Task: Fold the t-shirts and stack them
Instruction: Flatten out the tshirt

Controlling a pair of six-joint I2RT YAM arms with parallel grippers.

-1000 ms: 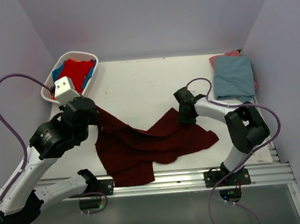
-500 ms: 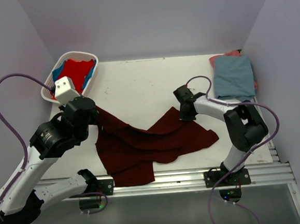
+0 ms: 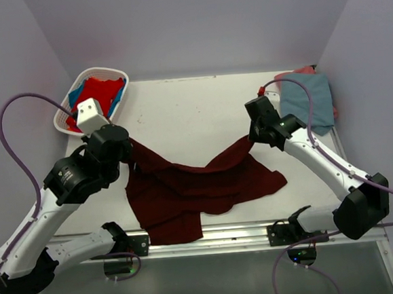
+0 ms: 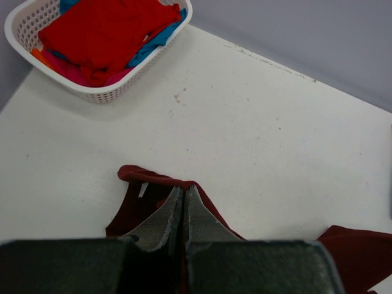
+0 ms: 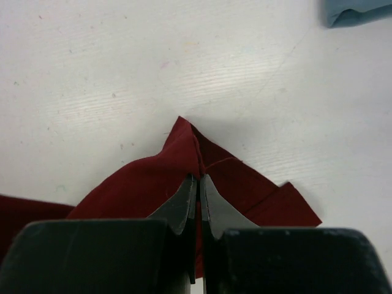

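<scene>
- On the near middle of the table [image 3: 193, 110], the dark maroon t-shirt [image 3: 200, 187] lies rumpled. Its lower folds reach the near edge. Its upper edge is strung between the two grippers and dips in the middle.
- At the shirt's upper left edge, the left gripper [image 4: 183, 197] has its fingers pressed together with a fold of maroon cloth pinched between them. A small loop of hem pokes out just past the tips.
- At the shirt's upper right corner, the right gripper [image 5: 199, 182] has its fingers squeezed onto the cloth. The cloth rises to a peak just beyond the tips and fans out to both sides below.
- In the far left corner sits the white slatted basket [image 4: 98, 98], well apart from the maroon shirt. A bright red t-shirt [image 4: 104, 30] lies on top inside it, and a blue t-shirt [image 4: 156, 43] shows beneath on one side.
- In the far right corner, a folded grey-blue t-shirt [image 3: 306, 101] rests on a salmon pink t-shirt [image 3: 303, 70], of which only an edge shows.
</scene>
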